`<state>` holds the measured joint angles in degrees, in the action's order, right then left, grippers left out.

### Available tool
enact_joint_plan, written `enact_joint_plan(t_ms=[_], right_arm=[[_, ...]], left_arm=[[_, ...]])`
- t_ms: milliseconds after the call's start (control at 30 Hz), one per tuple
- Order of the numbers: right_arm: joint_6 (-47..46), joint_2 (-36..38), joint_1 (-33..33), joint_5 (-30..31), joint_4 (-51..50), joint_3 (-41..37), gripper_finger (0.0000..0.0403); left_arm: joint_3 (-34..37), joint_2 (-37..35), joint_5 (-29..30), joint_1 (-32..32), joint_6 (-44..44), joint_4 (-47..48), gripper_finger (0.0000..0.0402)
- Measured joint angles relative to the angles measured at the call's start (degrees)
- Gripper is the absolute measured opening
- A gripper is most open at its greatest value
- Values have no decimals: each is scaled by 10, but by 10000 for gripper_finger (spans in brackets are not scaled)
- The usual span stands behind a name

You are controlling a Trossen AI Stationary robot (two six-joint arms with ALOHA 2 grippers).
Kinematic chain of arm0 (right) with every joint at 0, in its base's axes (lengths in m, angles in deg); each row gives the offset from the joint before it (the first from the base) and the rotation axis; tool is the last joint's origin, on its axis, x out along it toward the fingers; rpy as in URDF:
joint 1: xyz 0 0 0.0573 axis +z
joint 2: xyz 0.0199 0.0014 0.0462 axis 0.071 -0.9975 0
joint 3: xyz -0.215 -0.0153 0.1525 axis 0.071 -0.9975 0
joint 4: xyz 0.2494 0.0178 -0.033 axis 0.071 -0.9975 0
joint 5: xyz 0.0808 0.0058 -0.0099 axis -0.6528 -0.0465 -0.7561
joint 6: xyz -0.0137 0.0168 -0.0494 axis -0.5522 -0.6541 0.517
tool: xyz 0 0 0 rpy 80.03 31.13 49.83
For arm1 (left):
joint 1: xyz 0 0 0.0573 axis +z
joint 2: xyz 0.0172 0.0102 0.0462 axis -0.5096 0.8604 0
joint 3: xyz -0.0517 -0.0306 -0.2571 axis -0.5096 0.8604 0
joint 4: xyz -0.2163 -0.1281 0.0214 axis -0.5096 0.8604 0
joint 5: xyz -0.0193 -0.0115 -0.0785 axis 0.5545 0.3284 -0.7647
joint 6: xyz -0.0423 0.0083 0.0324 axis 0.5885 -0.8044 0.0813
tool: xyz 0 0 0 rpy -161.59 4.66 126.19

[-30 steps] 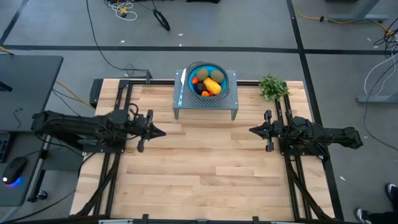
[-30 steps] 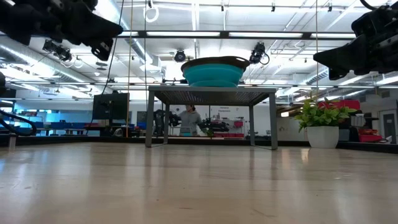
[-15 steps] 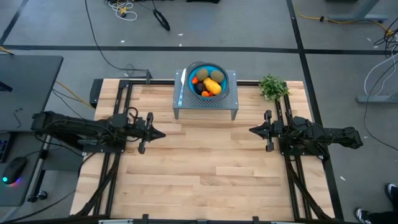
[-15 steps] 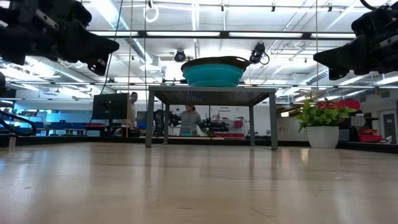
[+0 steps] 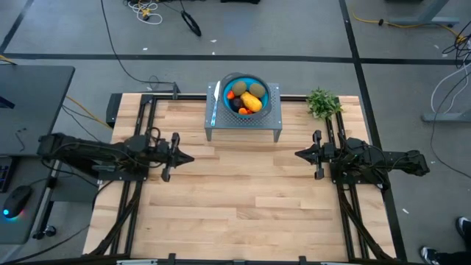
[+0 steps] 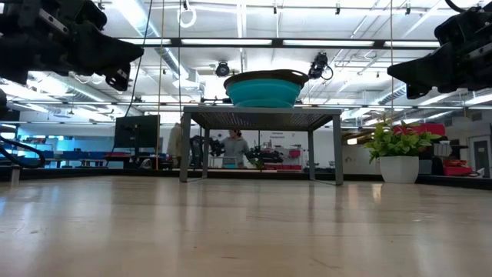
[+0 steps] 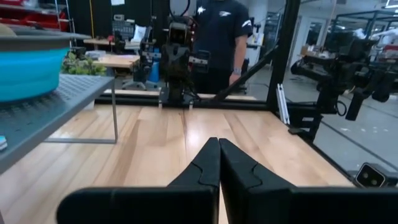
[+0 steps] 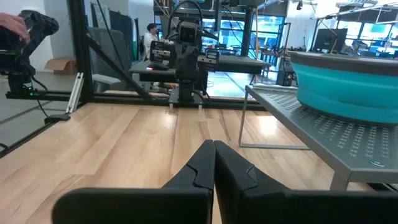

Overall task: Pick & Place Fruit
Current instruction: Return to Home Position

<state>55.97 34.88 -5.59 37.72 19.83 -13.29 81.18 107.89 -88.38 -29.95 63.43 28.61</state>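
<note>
Since all the fruit (image 5: 247, 99) is seen piled in the blue bin (image 5: 263, 87) on the grey shelf (image 5: 274, 119) at the table's (image 5: 243, 199) far edge, placing is judged finished and homing is taken as the step in hand. The left gripper (image 5: 193, 157) is held over the table's left side and the right gripper (image 5: 296, 154) over its right side, both pointed inward, well apart from the shelf. Left fingers (image 7: 205, 167) and right fingers (image 8: 200, 163) are seen pressed together, nothing between them.

Next move: no grasp needed. The arms need only be folded to rest, with the shelf legs kept clear.

Fruit: two brown-green ovals (image 5: 240, 89) toward the bin's far side, one elongated yellow-orange piece (image 5: 252, 101) mid-bin, small red-orange ones (image 5: 231, 95) tucked at the rim. A knife-like stick (image 5: 215, 99) is seen on the shelf just beside the bin.
</note>
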Motion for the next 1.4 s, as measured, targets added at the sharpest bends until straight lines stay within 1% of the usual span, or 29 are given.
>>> enact_joint_plan(t_ms=[233,367,500,633,767,1000,1133,1400], right_arm=[[0,0,0,0,0,0,7],[0,0,0,0,0,0,7],[0,0,0,0,0,0,7],[0,0,0,0,0,0,7],[0,0,0,0,0,0,7],[0,0,0,0,0,0,7],[0,0,0,0,0,0,7],[0,0,0,0,0,0,7]], left_arm=[[0,-27,0,0,0,39,2],[16,-45,-4,0,-10,22,2],[29,-61,-6,0,13,43,2],[29,-67,-15,0,-8,42,2],[29,-71,-15,0,-11,42,1],[29,-77,-15,0,-19,69,2],[29,-102,-15,0,-29,95,2],[29,-185,-11,0,-36,173,3]])
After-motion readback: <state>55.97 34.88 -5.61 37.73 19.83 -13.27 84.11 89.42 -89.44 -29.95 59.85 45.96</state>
